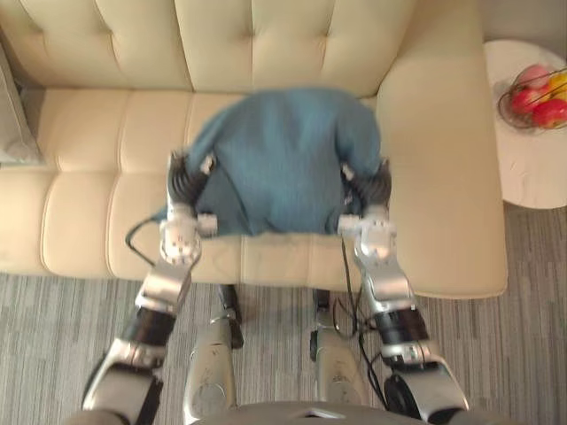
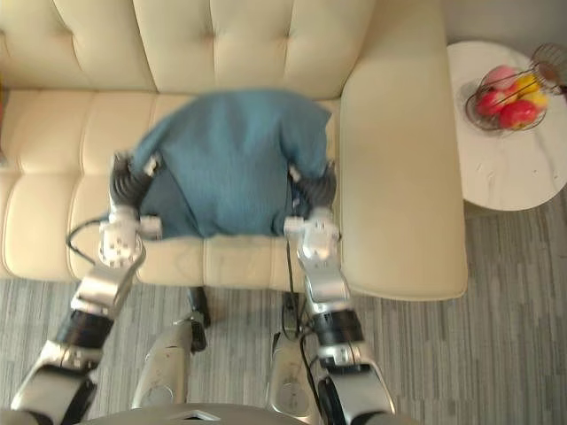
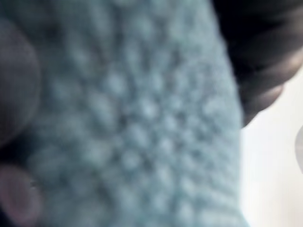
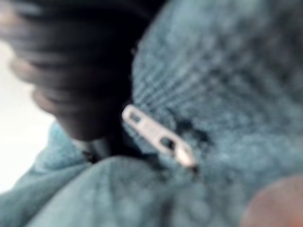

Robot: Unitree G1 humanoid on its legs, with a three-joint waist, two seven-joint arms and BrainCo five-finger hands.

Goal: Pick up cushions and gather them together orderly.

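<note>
- The cream sofa (image 1: 89,221) lies across the scene. A grey cushion (image 1: 13,124) leans at its far left end.
- The blue knitted cushion (image 1: 283,159) is over the seat near the right armrest, held between the two hands. The step in hand looks like the carry, with placing not yet done.
- The next move probably calls for both arms to swing leftward together with even pressure, so the soft cushion neither sags nor slips.
- The left hand (image 1: 183,181) is against the cushion's left edge and the right hand (image 1: 374,190) against its right edge. The fabric hides part of each grasp, but both hands are clamped on the cushion.
- A metal zip pull (image 4: 156,137) sits on the cushion's seam just beside the right hand.
</note>
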